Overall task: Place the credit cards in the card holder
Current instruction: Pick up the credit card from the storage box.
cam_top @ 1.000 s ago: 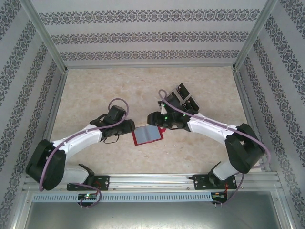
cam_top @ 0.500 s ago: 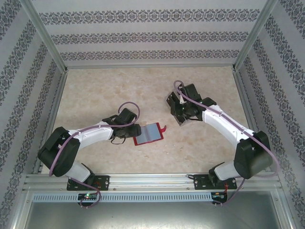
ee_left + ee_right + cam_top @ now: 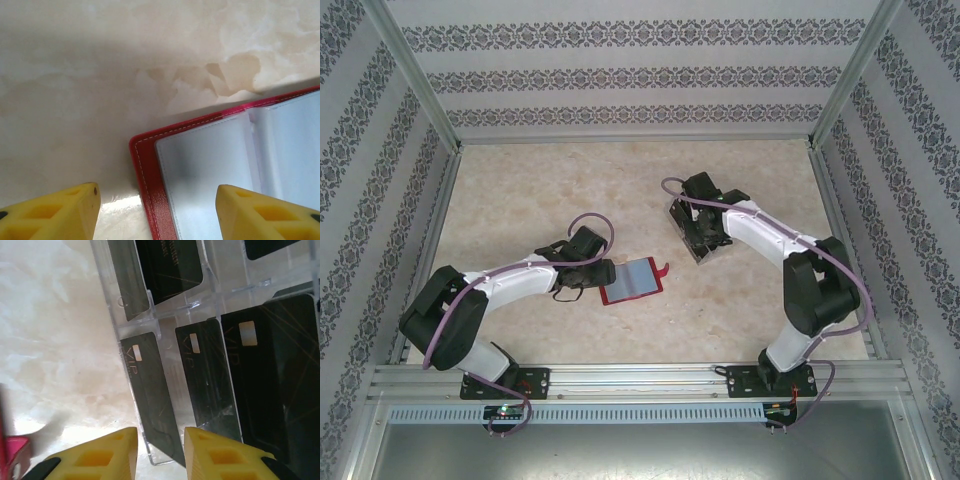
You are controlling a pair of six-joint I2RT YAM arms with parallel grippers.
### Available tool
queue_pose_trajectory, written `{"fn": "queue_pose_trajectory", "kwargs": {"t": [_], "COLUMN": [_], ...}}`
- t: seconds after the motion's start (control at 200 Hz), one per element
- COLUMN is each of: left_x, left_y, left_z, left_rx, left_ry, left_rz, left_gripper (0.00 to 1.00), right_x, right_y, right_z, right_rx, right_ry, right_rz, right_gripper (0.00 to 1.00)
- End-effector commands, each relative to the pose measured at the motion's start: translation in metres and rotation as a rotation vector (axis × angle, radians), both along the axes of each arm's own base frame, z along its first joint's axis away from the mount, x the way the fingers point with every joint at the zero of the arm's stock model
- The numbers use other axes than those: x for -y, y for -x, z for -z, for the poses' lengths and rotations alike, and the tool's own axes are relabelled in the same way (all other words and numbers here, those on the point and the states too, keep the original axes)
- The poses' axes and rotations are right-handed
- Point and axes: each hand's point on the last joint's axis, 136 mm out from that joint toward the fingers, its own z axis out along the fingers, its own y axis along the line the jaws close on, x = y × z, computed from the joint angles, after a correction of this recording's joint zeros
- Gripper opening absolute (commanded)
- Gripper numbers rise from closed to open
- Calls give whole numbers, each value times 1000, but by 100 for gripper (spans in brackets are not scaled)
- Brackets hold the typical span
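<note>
I could not tell if my right hand (image 3: 157,452) gripped the credit card (image 3: 147,400) between its fingers (image 3: 95,460) in the rack (image 3: 112,315), so I needed to pinch it flat and lift straight, toward the card holder (image 3: 150,190) on the bench (image 3: 75,75) under my open left hand (image 3: 157,195)

table (image 3: 520,190): beige marble-look | rack (image 3: 165,325): clear plastic, slotted, right of centre | walls (image 3: 640,75): floral-striped wallpaper
</note>
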Motion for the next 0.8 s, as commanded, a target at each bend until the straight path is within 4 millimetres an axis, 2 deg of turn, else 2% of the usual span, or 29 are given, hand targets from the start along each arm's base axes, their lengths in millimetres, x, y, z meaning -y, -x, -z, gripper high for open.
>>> {"fn": "queue_pose_trajectory", "kwargs": {"t": [0.0, 0.25, 0.794], "left_x": [0, 0, 1], "left_y": [0, 0, -1], "left_z": [-9, -10, -9], "left_rx": [22, 26, 27], "left_ry": [-18, -16, -13], "left_rz": [14, 13, 9], "left_gripper": [63, 63, 63], "right_x": [7, 3, -4], "right_y": [-3, -5, -2], "right_z": [3, 17, 19], "right_rx": [-13, -46, -61], "right_ry": [60, 61, 23], "right_rz": [-17, -23, -31], "right_gripper": [32, 30, 13]}}
